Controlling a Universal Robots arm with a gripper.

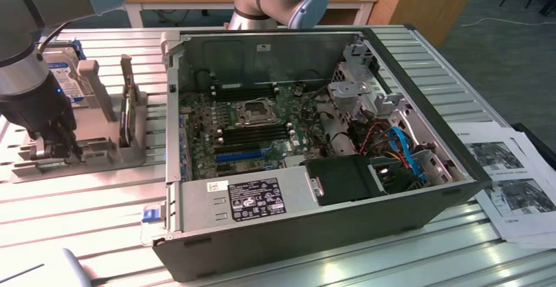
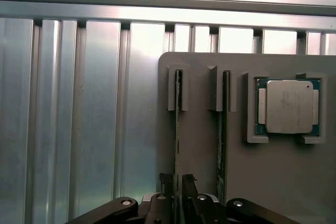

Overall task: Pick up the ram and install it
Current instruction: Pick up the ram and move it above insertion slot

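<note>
gripper (image 2: 177,186) jaws stand narrow but unclamped astride the ram (image 2: 178,124), seated edge-up in the grey holder (image 2: 202,145) (outer slot); an off-centre closure may cock the stick and jam it there.

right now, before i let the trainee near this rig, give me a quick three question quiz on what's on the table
1. True or false: two ram sticks stand on edge in slots of the grey holder.
2. What sits in the holder's square recess? A a processor chip; B a fan; C a screwdriver.
3. Which is the gripper over: the holder or the open computer case?
Key: 1 true; 2 A; 3 the holder.
</note>
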